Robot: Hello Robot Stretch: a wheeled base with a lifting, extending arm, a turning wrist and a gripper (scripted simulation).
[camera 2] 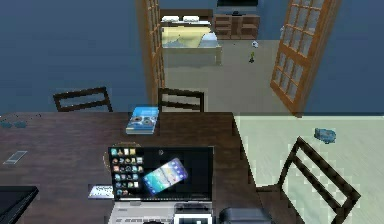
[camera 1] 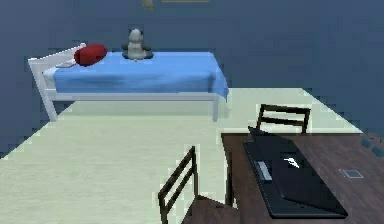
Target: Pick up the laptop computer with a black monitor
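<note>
A laptop (camera 1: 290, 172) with a black lid lies on the dark wooden table (camera 1: 350, 195) at the forward view's lower right. Its dark corner (camera 2: 15, 203) shows at the arm side view's bottom left edge. A second laptop (camera 2: 160, 180), its screen lit with icons, stands near the table's front in the arm side view. The dark end of the arm (camera 2: 242, 215) and a pale marker square sit at the bottom edge. My gripper (camera 2: 190, 214) is there against the lit laptop's keyboard. I cannot tell whether it holds anything.
Dark chairs (camera 1: 283, 118) (camera 1: 180, 190) (camera 2: 315, 185) (camera 2: 82, 98) ring the table. A blue book (camera 2: 145, 120) lies on it. A bed (camera 1: 140, 75) with a blue cover, a red pillow (camera 1: 90, 54) and a grey figure (camera 1: 136, 44) stands ahead. An open doorway (camera 2: 215, 40) leads out.
</note>
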